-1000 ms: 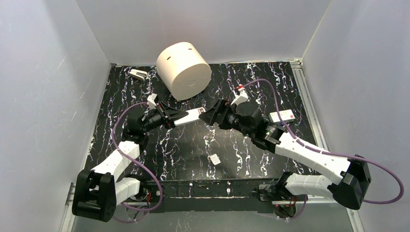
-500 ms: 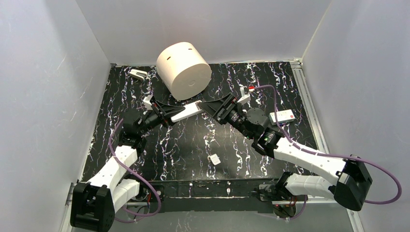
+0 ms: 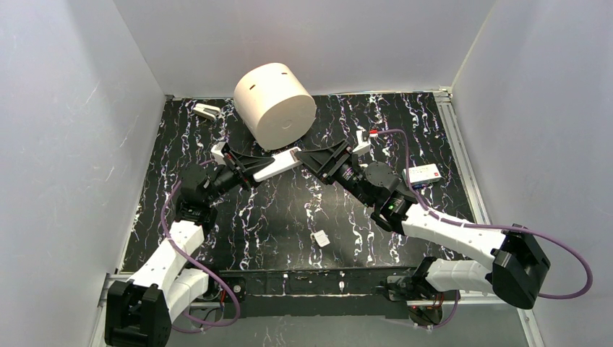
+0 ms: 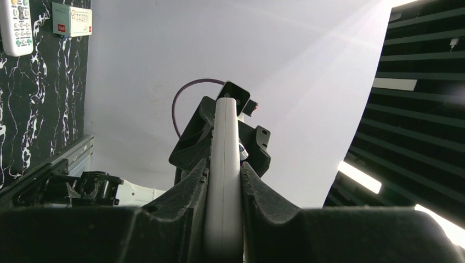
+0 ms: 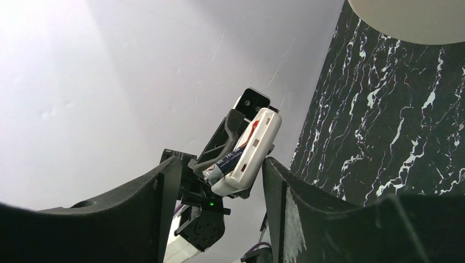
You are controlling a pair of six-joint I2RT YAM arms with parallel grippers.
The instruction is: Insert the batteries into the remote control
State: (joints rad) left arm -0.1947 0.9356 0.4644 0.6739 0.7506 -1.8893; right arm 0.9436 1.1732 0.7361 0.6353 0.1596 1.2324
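The remote control (image 3: 278, 164) is held in the air above the middle of the black marbled tabletop (image 3: 275, 217), in front of a large cream cylinder (image 3: 275, 105) that lies on its side at the back. At the far left back corner rests a small white item (image 3: 206, 110), too small to identify.

The left gripper (image 3: 259, 168) has its jaws clamped on the remote control's near end, one pad against each broad face, as the left wrist view shows. The remote control's free end points right, between the fingers of the right gripper (image 3: 309, 160). Those jaws stand part-way apart on either side of it, with a clear gap on one side.

In the right wrist view the back compartment is uncovered and a battery (image 5: 226, 159) lies lengthwise in it. A small white cover piece (image 3: 321, 238) lies on the tabletop nearer the arm bases, below the right gripper. Further right lies a small white box with a red label (image 3: 424, 173). The left wrist view shows a second white remote (image 4: 16, 24) lying just beside that box.
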